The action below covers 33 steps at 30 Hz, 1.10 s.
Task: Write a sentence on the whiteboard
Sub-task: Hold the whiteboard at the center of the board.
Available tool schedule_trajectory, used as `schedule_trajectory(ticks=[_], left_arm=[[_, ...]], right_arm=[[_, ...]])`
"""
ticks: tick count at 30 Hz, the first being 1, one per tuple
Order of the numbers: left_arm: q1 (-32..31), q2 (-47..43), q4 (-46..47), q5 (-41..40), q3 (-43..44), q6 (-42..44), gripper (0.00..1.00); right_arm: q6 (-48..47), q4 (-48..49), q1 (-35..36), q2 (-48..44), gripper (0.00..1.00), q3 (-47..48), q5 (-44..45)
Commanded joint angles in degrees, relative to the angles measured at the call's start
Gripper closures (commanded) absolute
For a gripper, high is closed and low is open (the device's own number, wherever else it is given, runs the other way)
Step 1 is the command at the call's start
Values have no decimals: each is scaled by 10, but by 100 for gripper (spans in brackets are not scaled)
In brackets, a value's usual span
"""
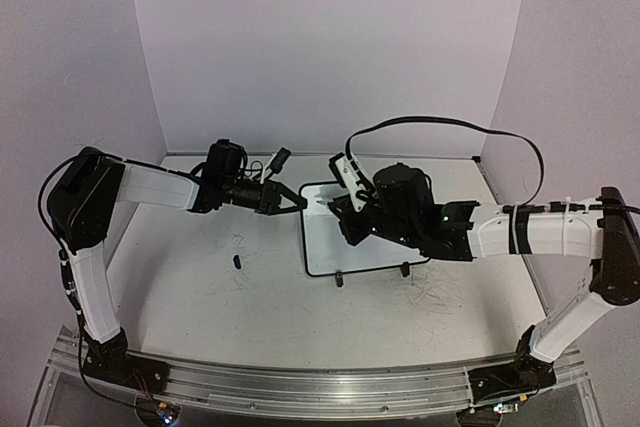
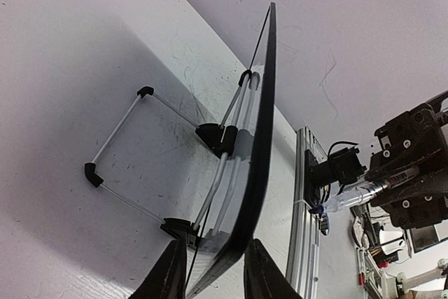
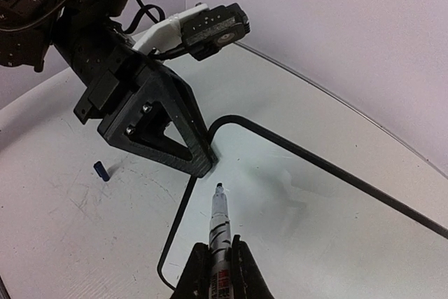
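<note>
Top external view: the left arm extends from the desk's left edge, elbow high and forearm level. The left pincer [image 1: 297,201] straddles the far-left corner of the whiteboard [image 1: 325,247], which stands propped mid-desk toward the far edge. Whether its fingers pinch the frame cannot be told. From the right edge the other arm angles inward, the right pincer [image 3: 219,251] clamped on a marker [image 3: 220,218] aimed at the board.

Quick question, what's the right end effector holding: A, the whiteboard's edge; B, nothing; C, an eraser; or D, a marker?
D: the right end effector is shut on a marker, its tip pointing at the whiteboard.
</note>
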Motion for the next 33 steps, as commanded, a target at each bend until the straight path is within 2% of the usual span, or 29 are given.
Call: schedule_trajectory(ticks=[1, 7, 15, 26, 33], left_arm=[[5, -12, 28, 5, 17, -1, 74], [5, -6, 33, 6, 18, -5, 83], [4, 4, 40, 22, 27, -13, 82], [3, 3, 45, 23, 20, -3, 96], [2, -4, 45, 20, 8, 22, 99]], right_arm=[[-15, 30, 3, 3, 100, 11, 9], [-19, 31, 3, 15, 100, 19, 14], [-18, 43, 3, 31, 100, 27, 13], [-21, 53, 3, 41, 100, 35, 22], [-19, 60, 3, 42, 100, 33, 33]])
